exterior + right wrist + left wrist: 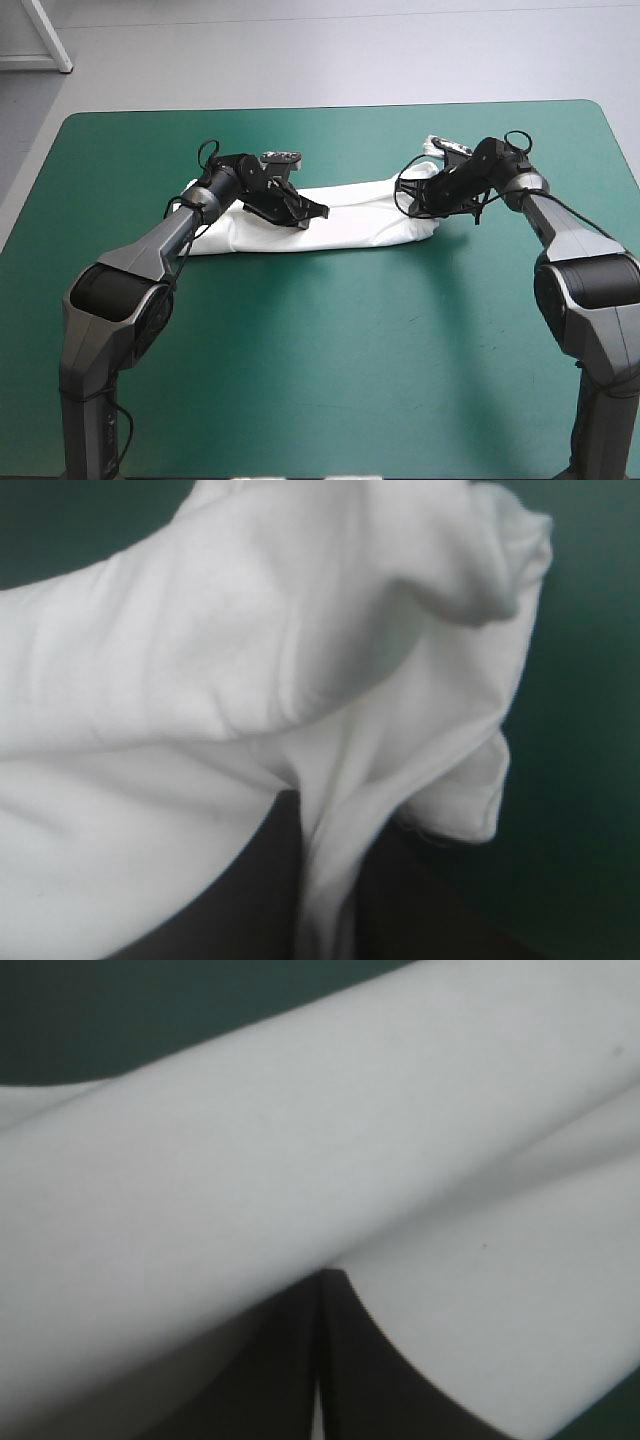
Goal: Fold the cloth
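Only the right gripper's jaws pinched the T-shirt point(355, 215), a long band toward the table's point(320, 380) twelve o'clock: left gripper point(300, 210) nearer nine, right gripper point(418, 192) at three. Likely mid-fold.

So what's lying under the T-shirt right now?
Only the teal-green cover shows around the T-shirt, which lies as a long folded strip. Anything beneath it is hidden by the fabric. From above, only the right gripper pinches a fold.

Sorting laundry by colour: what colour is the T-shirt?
Plain white, no print showing; the T-shirt shows best in the high view.
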`<state>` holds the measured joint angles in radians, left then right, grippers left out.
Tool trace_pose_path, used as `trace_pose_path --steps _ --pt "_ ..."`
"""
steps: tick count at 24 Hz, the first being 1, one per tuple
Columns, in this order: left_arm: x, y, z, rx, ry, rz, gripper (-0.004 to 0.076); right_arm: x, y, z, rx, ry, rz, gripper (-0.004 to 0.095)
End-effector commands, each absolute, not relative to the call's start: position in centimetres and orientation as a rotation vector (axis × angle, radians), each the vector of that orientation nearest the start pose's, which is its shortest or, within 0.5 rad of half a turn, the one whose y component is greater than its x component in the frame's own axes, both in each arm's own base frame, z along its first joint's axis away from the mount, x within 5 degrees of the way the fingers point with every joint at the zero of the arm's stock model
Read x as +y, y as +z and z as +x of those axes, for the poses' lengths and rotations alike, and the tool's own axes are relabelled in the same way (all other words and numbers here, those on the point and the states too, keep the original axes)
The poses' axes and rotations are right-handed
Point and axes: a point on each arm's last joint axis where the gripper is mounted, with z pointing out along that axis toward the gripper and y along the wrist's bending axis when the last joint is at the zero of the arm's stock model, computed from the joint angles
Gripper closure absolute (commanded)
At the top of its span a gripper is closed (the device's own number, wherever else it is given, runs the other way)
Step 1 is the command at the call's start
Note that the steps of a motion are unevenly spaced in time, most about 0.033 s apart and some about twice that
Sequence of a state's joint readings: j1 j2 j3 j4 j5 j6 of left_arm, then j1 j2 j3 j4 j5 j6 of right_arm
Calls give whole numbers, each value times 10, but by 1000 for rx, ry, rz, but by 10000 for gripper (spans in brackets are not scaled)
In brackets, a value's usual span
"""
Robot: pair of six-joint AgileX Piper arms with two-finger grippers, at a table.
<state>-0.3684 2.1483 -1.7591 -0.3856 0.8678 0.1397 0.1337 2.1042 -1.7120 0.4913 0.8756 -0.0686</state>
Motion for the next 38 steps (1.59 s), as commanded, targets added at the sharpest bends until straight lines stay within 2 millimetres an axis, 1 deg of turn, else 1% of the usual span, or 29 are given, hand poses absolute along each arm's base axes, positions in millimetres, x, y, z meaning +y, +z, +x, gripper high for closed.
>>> trace_pose_path --steps 1,3,6,10,16,17,19,23,26,27,28,29,30,31,32,33,34,36,38 --pt "-197 206 424 2719 -534 445 733 98 266 451 2567 651 23 919" --pt "-198 204 424 2731 -534 448 733 101 278 450 2546 660 1 921" --pt "-198 203 424 2737 -538 449 733 109 305 446 2486 713 -25 921" --pt "-198 203 423 2747 -539 453 733 133 340 436 2396 782 -107 921" --pt "-197 203 422 2757 -540 458 733 171 384 422 2271 854 -215 921" --pt "-197 203 421 2760 -540 459 733 180 396 418 2237 871 -229 921" --pt "-197 203 421 2760 -540 459 733 187 409 413 2193 888 -249 921" --pt "-198 202 421 2761 -546 455 733 190 425 409 2144 913 -246 921" --pt "-198 204 421 2767 -552 459 733 189 426 409 2145 890 -254 921" --pt "-197 213 420 2765 -552 475 733 189 426 409 2147 884 -266 921" --pt "-196 227 419 2747 -544 497 733 189 426 409 2145 879 -275 921" --pt "-194 248 418 2709 -549 489 733 189 426 409 2144 881 -275 921" --pt "-191 274 416 2647 -556 488 733 189 426 409 2143 888 -274 921" --pt "-185 304 412 2569 -549 486 733 189 426 409 2144 889 -276 921" --pt "-178 330 405 2516 -516 479 733 189 426 408 2146 891 -277 921" --pt "-168 351 396 2489 -454 478 733 190 426 408 2150 895 -279 921" --pt "-159 367 385 2488 -375 493 733 190 426 408 2151 902 -279 921" --pt "-146 380 368 2539 -248 534 733 190 426 407 2155 908 -280 921" --pt "-134 386 354 2594 -156 552 733 191 426 406 2156 926 -281 921"
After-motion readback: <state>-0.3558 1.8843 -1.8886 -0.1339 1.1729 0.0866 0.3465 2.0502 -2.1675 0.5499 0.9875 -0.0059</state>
